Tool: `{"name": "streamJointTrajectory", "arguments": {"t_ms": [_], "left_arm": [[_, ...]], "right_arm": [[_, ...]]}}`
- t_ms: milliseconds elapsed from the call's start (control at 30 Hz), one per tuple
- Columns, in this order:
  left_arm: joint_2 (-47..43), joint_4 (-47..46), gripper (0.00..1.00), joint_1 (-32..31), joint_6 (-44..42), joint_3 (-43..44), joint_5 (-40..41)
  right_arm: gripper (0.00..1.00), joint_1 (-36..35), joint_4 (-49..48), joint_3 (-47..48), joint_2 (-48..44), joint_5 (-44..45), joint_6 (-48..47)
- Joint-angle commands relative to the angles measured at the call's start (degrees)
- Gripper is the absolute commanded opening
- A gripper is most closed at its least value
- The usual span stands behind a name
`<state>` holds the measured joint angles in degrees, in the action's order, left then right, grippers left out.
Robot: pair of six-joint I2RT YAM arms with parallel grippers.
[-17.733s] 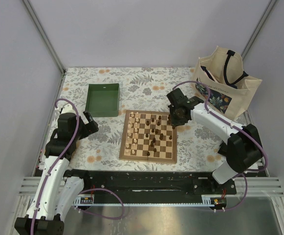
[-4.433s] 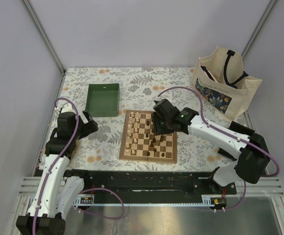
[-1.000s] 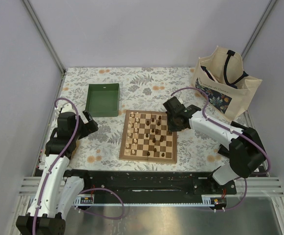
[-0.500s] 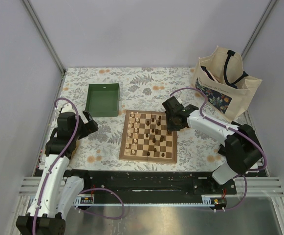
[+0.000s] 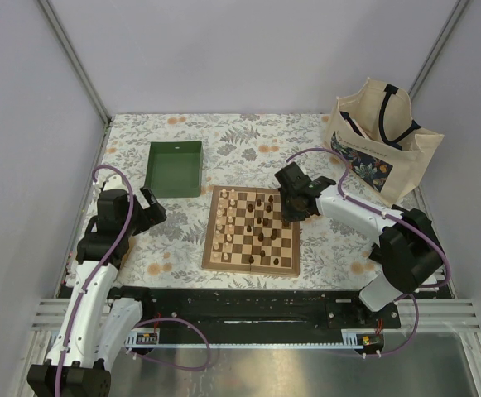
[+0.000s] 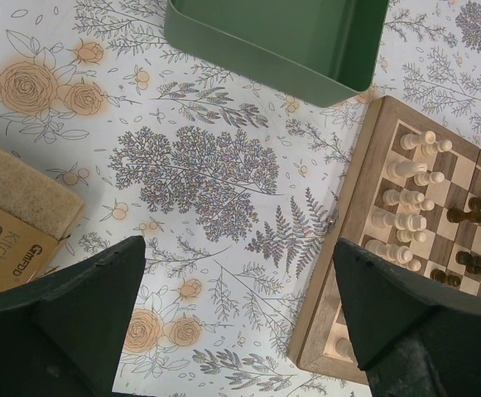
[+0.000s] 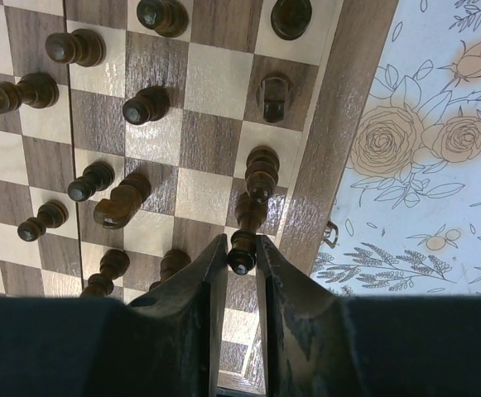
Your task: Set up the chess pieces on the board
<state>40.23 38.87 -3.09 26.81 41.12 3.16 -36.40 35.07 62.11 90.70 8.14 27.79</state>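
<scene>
The board [image 5: 248,270] lies on floral tablecloth [image 5: 240,141], grey walls [image 5: 248,58] around.

This looks like a robot lab cell: plain grey wall panels [image 5: 248,50], aluminium frame posts [image 5: 73,59], and a bench [image 5: 223,132] with a black rail [image 5: 240,304] bolted at its near edge.

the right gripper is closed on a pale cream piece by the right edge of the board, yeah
Not quite: the piece is dark brown, not pale cream. The right wrist view shows the right gripper closed on a dark brown piece by the right edge of the board.
</scene>
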Motion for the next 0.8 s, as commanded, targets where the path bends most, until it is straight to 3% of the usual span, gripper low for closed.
{"name": "streamJointTrajectory", "arguments": {"t_ms": [0,267,767], "left_arm": [[-0.1,-2.8,0.99,0.3,-0.4,0.9,-1.0],[-0.3,-2.8,0.99,0.4,-0.4,0.9,-1.0],[-0.1,-2.8,0.99,0.3,-0.4,1.0,-1.2]], "right_arm": [[0.29,0.3,0.2,0.4,0.4,-1.4,-0.9],[0.41,0.4,2.1,2.2,-1.3,-0.8,-1.9],[0.49,0.4,4.4,4.8,-8.7,-1.4,-2.3]]}}
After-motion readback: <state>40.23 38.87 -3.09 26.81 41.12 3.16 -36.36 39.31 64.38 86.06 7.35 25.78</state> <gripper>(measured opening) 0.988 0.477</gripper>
